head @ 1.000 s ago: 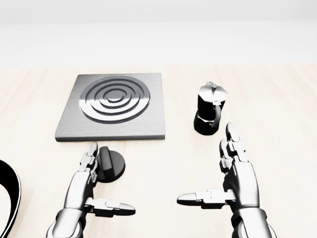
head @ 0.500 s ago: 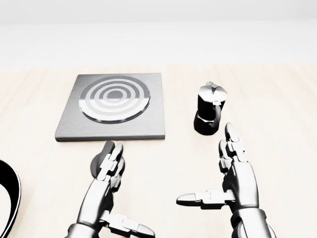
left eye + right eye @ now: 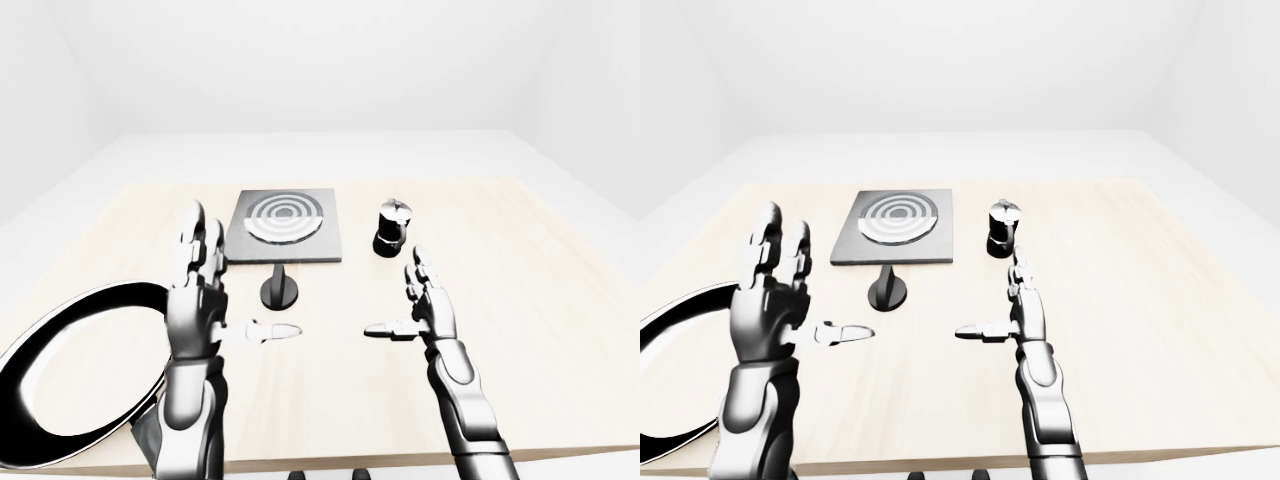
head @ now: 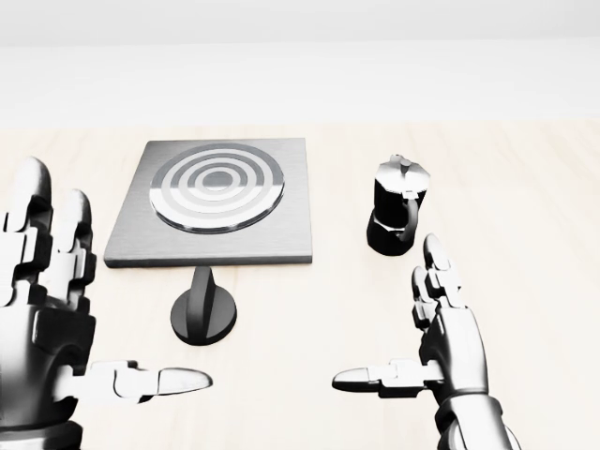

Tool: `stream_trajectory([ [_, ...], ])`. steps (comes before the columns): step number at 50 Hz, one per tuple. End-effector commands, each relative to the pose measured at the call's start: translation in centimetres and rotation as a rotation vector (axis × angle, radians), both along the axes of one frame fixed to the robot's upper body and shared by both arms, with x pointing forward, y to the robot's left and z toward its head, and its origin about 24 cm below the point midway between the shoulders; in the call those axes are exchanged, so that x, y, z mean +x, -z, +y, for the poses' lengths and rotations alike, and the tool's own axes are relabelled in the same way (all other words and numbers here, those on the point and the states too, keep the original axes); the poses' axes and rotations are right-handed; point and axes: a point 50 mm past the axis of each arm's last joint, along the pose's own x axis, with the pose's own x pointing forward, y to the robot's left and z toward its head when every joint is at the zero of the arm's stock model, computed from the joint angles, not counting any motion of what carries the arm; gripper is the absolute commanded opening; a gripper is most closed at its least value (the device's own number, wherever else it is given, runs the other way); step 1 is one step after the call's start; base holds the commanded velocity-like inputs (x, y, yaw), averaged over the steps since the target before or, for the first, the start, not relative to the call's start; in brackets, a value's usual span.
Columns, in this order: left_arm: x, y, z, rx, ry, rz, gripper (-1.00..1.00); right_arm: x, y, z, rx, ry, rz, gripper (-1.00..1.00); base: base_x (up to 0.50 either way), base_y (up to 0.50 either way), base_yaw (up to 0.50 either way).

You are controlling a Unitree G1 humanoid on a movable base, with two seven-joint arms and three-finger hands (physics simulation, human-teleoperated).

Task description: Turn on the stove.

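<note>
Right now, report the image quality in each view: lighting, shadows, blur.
Head view: flat, even light, all sharp; the knob casts only a faint shadow on the table. Left-eye view: wider, no blur; the burner rings show a soft sheen. Right-eye view: the same, with white walls nearly blown out.

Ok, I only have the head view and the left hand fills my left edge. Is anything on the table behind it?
Observer: Yes. A large black-rimmed round pan lies on the pale wooden table, left of the left hand in the left-eye view.
Operator: Touching the hand?
Observer: Cannot tell; the forearm overlaps the pan's rim there.
Operator: How much table is there right of the small black moka pot?
Observer: Plenty. Bare wood runs from the small black moka pot out to the table's right edge.
</note>
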Motion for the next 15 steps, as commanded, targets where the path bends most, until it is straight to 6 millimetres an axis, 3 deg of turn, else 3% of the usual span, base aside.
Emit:
stream_trajectory([
  [1,-2.8,-3.6,1.9,-0.032,-0.102,-0.17,1.0,-0.1,0.0,0.0,0.002,-0.003,0.003,1.0,0.0,0.0,0.0],
  [15,-3.8,-5.6,3.0,-0.059,-0.124,-0.279,1.0,0.0,0.1,0.1,0.0,-0.004,0.002,1.0,0.0,0.0,0.0],
])
